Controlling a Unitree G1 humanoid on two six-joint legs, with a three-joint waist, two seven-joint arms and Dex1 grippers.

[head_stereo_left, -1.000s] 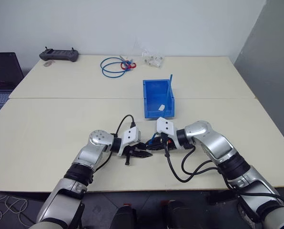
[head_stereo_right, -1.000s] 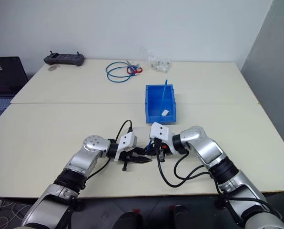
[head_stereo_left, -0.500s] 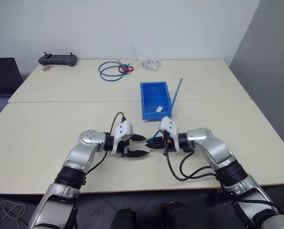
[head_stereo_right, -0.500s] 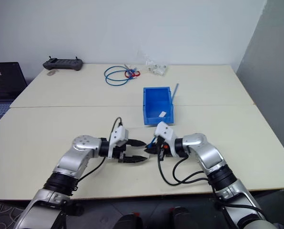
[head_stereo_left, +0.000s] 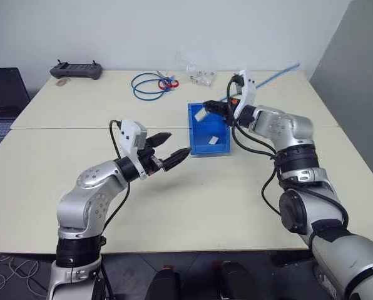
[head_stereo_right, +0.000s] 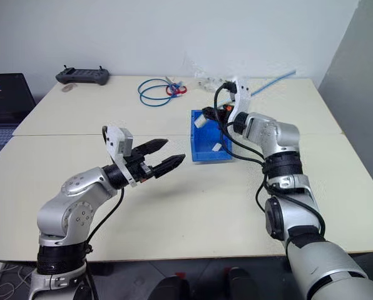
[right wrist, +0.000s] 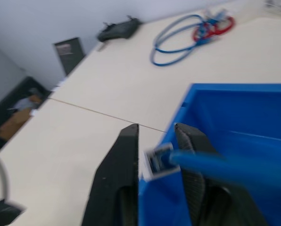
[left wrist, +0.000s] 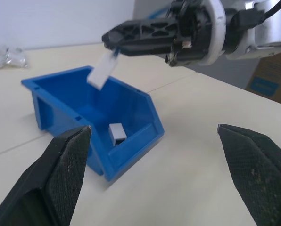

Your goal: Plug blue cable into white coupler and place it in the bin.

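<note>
Right gripper (head_stereo_left: pixel 209 106) risen from desk (head_stereo_left: pixel 61 169) to above bin (head_stereo_left: pixel 208 146) rim, fingers narrowed around blue cable (head_stereo_left: pixel 277 73) with white coupler (left wrist: pixel 102 71) on its end, over bin. Left gripper (head_stereo_left: pixel 176 150) lifted, now spread wide, empty. Second white piece (head_stereo_left: pixel 214 139) inside bin.

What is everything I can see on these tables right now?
bin: one, bright blue, middle of the tables, a small white piece lying inside.
blue cable: one, light blue, held over the bin, trailing towards the far right corner.
white coupler: one, white, on the cable's end above the bin.
coiled cable: one, blue with red-handled scissors by it, far side.
wrapped white pieces: one cluster, far side.
controller: one, dark grey, far left.
laptop: one, dark, left edge.
left gripper: black jaws open, empty, left of the bin.
right gripper: black jaws around the cable's end.
</note>
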